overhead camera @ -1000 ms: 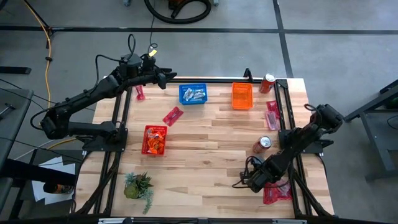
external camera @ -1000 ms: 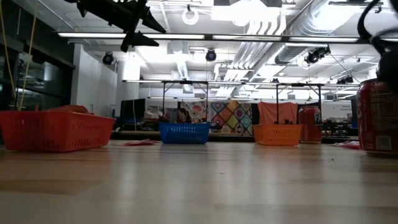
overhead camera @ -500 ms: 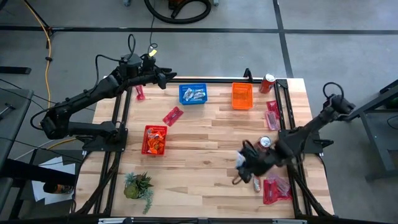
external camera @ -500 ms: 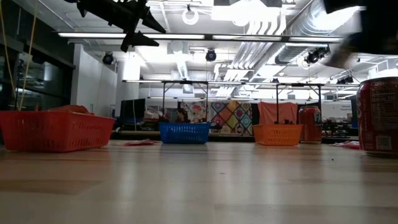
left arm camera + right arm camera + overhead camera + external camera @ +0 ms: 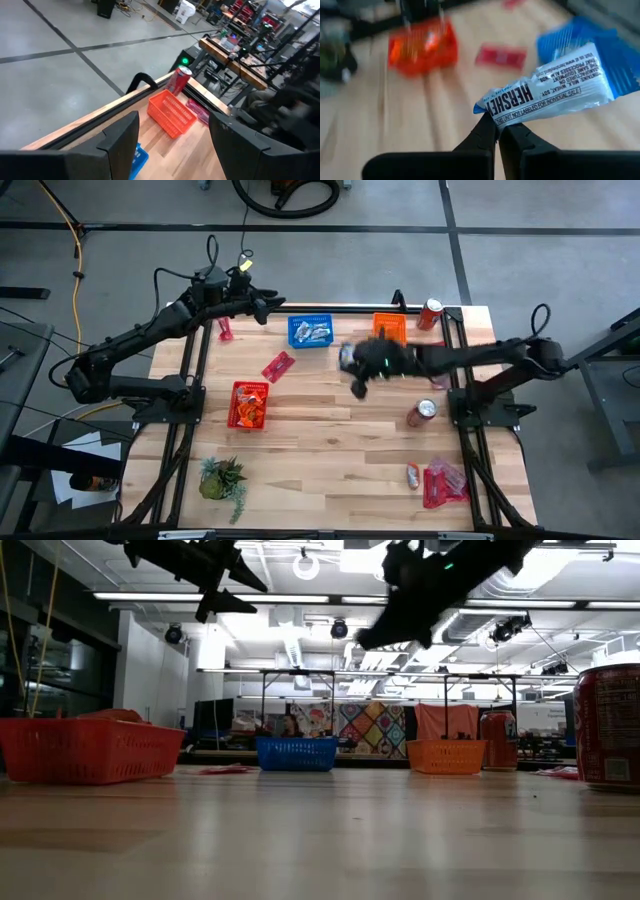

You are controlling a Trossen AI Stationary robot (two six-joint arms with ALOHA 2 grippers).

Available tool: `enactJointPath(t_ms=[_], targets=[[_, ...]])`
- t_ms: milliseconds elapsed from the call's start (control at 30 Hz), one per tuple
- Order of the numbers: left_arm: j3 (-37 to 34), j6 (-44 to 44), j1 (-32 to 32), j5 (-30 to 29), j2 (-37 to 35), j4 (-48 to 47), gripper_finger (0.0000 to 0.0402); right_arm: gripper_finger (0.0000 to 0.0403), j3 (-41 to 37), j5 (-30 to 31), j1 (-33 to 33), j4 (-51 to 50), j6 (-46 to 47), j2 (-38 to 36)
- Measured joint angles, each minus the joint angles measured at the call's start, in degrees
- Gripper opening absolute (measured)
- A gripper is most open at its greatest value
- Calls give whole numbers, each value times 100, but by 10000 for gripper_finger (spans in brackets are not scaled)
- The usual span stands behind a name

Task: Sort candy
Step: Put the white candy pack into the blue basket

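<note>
A: Two arms. Right pincer (image 5: pixel 496 131) is clenched on one blue-and-white candy (image 5: pixel 547 89), held by its end, so the wrapper hangs free. Where is it?

B: In high view the right pincer (image 5: pixel 358 378) is above the surface (image 5: pixel 330 450), just beside the blue basket (image 5: pixel 310 331). Prob. carried there bc colour matches.

A: Left pincer (image 5: pixel 172 130)?

B: Fingers apart, nothing btw. them, waiting over far left corner. Other candy: red packets (image 5: pixel 277 366) on the surface, more near the right edge (image 5: pixel 440 483).
</note>
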Motion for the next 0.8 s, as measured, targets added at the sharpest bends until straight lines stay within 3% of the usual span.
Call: enactJointPath(t_ms=[133,267,467,800], targets=[[0,198,-187,172,0,11,227,2,0,-841,-895,1199,-660,292],[-74,392,-532,239,7,497,227,2,0,-1387,-1341,1982,-971,449],[-499,60,-952,217,108,2217,227,2,0,-1635,-1451,2125,-1267,483],[-605,-427,-1121,168,740,2567,227,2,0,-1633,-1449,2085,-1306,483]])
